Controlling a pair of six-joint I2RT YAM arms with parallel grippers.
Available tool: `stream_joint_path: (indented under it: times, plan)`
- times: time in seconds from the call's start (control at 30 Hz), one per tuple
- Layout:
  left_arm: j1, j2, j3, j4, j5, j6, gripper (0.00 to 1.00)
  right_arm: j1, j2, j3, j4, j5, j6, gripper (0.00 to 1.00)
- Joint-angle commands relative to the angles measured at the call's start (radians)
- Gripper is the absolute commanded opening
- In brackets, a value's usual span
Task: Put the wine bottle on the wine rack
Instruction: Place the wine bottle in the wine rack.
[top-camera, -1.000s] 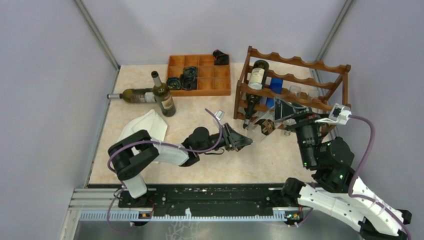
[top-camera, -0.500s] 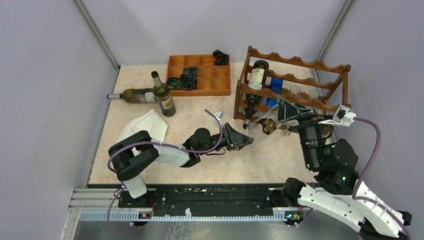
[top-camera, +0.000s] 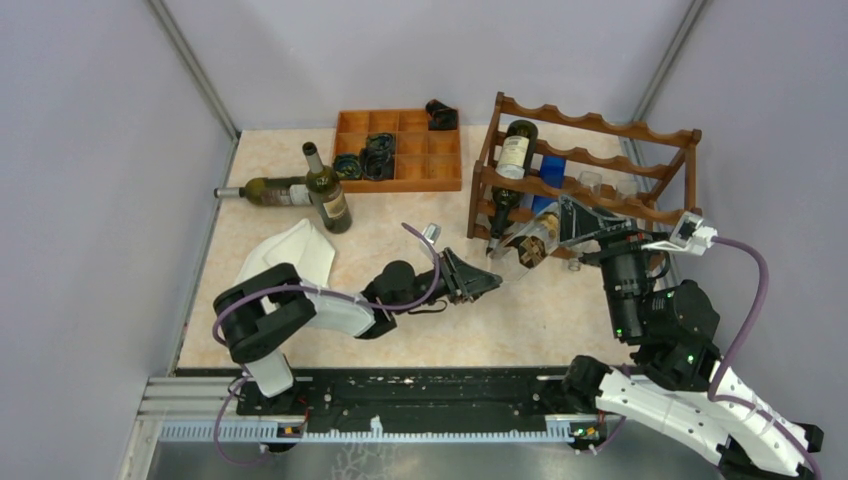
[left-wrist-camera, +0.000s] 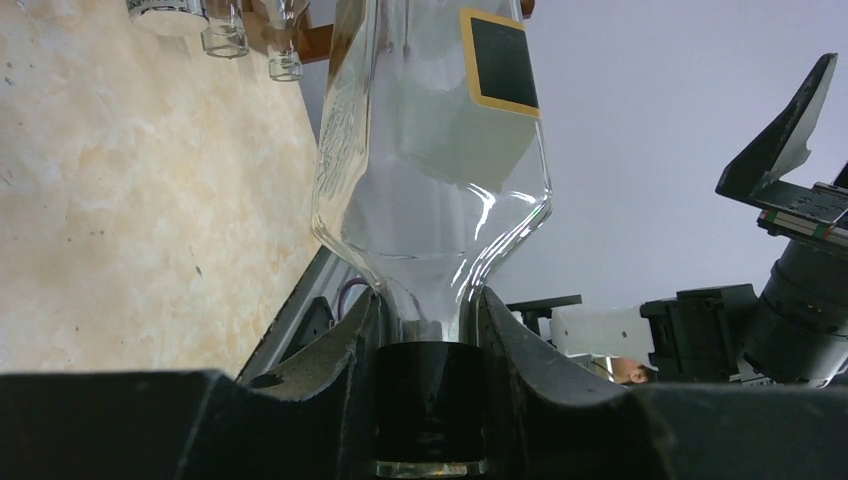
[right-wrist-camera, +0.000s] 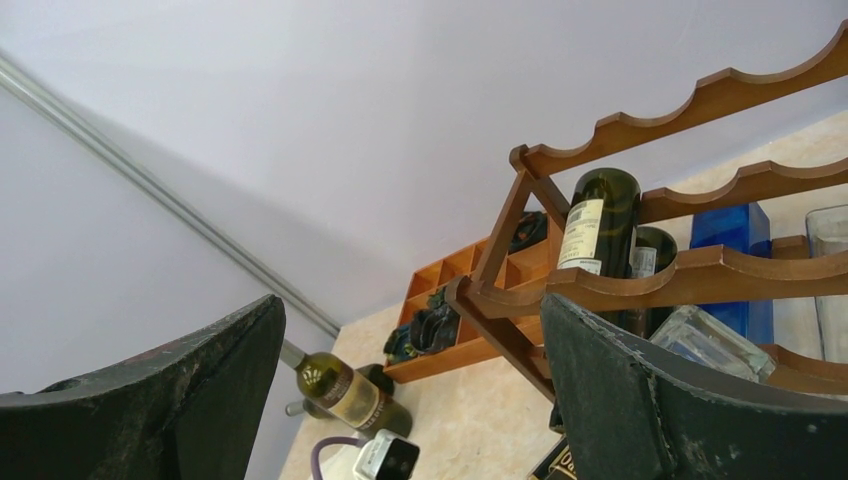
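Left end effector (left-wrist-camera: 428, 340) clamped on bottle (left-wrist-camera: 430, 150) neck; base pointing toward rack (top-camera: 597, 122) lower tier. Right end effector (right-wrist-camera: 409, 298) spread, empty.

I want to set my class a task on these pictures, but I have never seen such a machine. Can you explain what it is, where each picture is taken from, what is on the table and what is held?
These are two robot arms fixed side by side, each ending in a two-finger gripper. The wide picture looks down from above and behind them; the other two come from cameras on the wrists. On the table are a wine rack holding a dark bottle, an orange tray of compartments, a standing bottle, a lying bottle and a white cloth. The left gripper is shut on the capped neck of a clear bottle, its base toward the rack. The right gripper is open and empty, beside that bottle.
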Motion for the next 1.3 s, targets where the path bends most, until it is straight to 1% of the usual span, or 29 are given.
stream_joint_path:
  times: [0.0,0.3,0.47,0.6,0.73,1.0,1.27]
  plan:
    - [0.009,-0.071,0.010,0.200,-0.122,-0.002,0.00,-0.003,-0.008,0.010,0.005,0.003,0.004,0.96]
    - [0.008,-0.104,-0.024,0.193,-0.138,-0.001,0.00,-0.003,-0.001,0.007,0.008,0.000,0.012,0.95]
    - [0.008,-0.081,-0.011,0.201,-0.133,-0.001,0.00,-0.003,0.002,0.007,0.006,0.000,0.015,0.95]
    - [0.009,-0.035,0.037,0.205,-0.120,-0.003,0.00,-0.004,0.003,0.009,0.005,0.000,0.015,0.95]
    - [0.007,-0.003,0.093,0.173,-0.127,0.011,0.00,-0.004,-0.001,0.012,-0.002,0.005,0.013,0.95]
    - [0.003,0.031,0.172,0.107,-0.191,0.040,0.00,-0.003,-0.020,0.016,-0.006,0.023,0.000,0.95]
    - [-0.027,0.081,0.287,0.015,-0.273,0.059,0.00,-0.003,-0.027,0.025,0.003,0.020,-0.016,0.96]
